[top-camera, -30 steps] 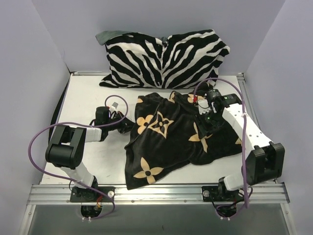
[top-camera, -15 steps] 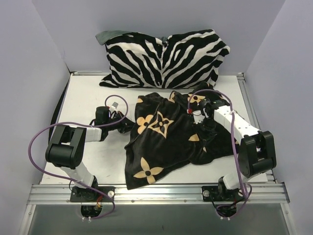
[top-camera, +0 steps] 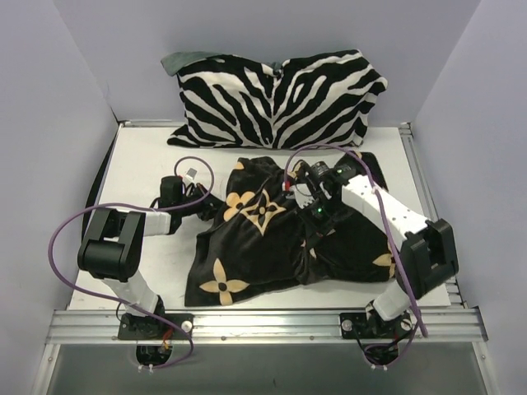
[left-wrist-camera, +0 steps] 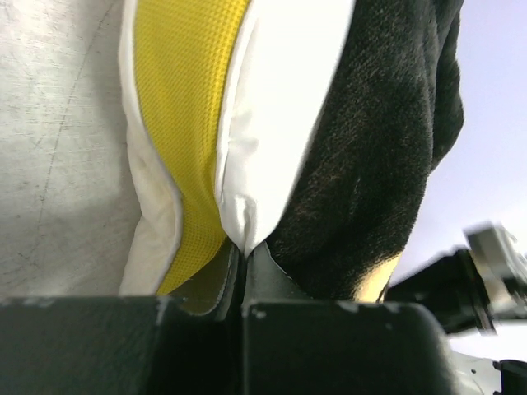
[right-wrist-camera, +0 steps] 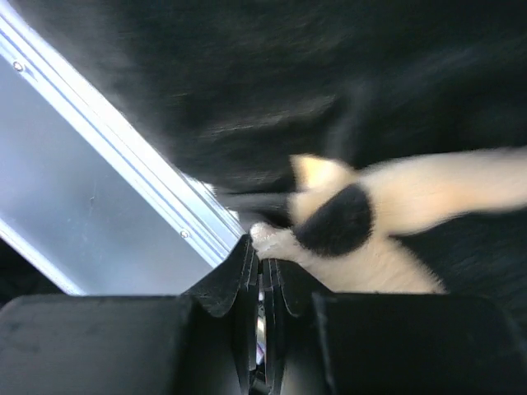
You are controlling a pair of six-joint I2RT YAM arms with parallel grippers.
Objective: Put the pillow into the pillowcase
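The pillow (left-wrist-camera: 193, 123) is being kept almost wholly inside the pillowcase (top-camera: 272, 239), near the middle of the table (top-camera: 144, 173). It is being shown only in the left wrist view, as a yellow mesh band and a white face beside the black pile.

It is being judged soft, light and springy, so it is likely to be bunched rather than slid when pushed. The firmer seamed edge is being taken as the best place for a hold. The case is being judged limp and plush (its pile may well be dragging on the mesh band), so its open hem is where it ought to be taken.

The pillow's edge seam is being pinched between the closed jaws of the left gripper (left-wrist-camera: 244, 251) at the case's left side, with black fabric touching it. The right gripper (right-wrist-camera: 262, 247) is being held against the middle of the case with its jaws shut on a fold of it.

Beyond, the zebra-striped cushion (top-camera: 280, 95) is being leaned against the back wall.
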